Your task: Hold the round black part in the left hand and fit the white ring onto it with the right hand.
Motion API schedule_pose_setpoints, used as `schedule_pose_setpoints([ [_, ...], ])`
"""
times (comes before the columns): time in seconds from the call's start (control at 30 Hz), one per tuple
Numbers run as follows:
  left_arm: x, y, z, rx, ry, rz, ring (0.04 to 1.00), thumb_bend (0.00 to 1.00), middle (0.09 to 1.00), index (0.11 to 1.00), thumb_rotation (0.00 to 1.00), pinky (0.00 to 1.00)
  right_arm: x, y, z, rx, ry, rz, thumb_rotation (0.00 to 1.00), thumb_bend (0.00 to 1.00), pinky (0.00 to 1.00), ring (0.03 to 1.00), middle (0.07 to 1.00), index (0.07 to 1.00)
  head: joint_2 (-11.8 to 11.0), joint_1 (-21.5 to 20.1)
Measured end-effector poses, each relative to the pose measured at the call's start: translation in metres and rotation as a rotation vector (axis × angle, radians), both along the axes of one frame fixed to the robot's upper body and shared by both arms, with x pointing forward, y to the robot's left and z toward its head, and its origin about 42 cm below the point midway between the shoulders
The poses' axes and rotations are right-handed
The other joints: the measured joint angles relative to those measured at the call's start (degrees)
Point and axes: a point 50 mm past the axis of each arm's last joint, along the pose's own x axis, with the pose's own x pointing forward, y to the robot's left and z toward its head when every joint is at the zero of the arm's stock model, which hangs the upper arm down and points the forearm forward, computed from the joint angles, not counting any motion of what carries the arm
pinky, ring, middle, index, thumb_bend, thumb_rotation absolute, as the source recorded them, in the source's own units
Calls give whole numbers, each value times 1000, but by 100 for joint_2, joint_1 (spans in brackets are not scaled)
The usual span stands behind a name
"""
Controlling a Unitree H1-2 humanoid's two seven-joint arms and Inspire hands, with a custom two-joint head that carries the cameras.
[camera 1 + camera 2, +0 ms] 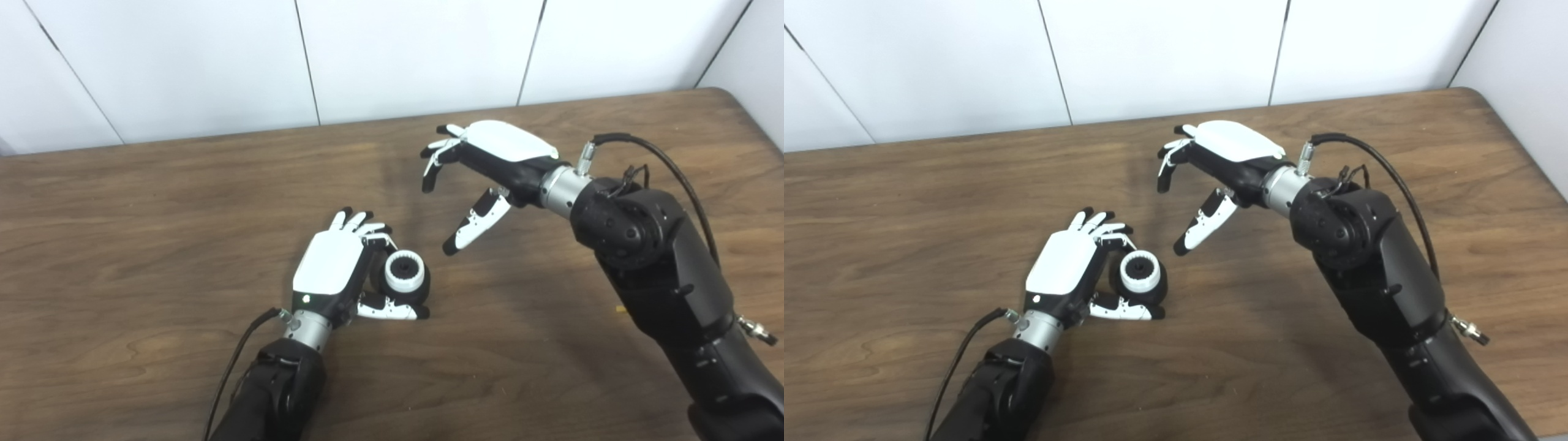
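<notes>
My left hand [335, 269] rests low on the wooden table [153, 233], back plate facing up, and its fingers [361, 222] curl around the far side of the round black part [401, 280] while the thumb [392, 310] lies along the near side, so the part is cupped between them. The part sits tilted, with its face turned up and toward my right. The white ring [405, 272] is already seated on that face, a toothed white band around a dark centre hole. I cannot tell whether the part's underside touches the tabletop or is carried clear of it. My right hand [484, 165] hangs above the table, up and to the right of the part and well apart from it, holding nothing. Its fingers [436, 160] are bent downward and spread from one another, and its thumb [474, 222] points down toward the part, leaving a wide gap from the fingers.
</notes>
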Motion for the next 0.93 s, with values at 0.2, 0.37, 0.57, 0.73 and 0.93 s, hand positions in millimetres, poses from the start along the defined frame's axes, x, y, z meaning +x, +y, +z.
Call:
schedule_pose_setpoints([
  [0.2, -1, 4, 3, 11, 5, -14, 948, 997, 892, 828, 410, 1000, -2, -2, -5, 6, 18, -24, 302, 1000, 1000, 1000, 878, 638, -18, 70],
  [0.37, -8, 16, 4, 26, 22, -29, 955, 1000, 907, 836, 423, 1000, -3, -3, -9, 15, 18, -37, 289, 1000, 1000, 1000, 878, 643, -26, 105],
  [0.57, -10, 30, 8, 25, 45, -8, 949, 964, 898, 754, 388, 1000, -5, -3, -15, 35, 16, -53, 292, 1000, 1000, 1000, 878, 649, -62, 149],
  [0.73, -11, 44, 11, 40, 58, 10, 947, 978, 898, 861, 426, 1000, -6, -1, -17, 53, 6, -61, 302, 1000, 1000, 1000, 878, 648, -79, 167],
  [0.93, -10, 58, 12, -14, 81, 52, 956, 1000, 912, 966, 437, 1000, -7, -2, -20, 50, 10, -68, 310, 1000, 1000, 1000, 878, 646, -97, 185],
])
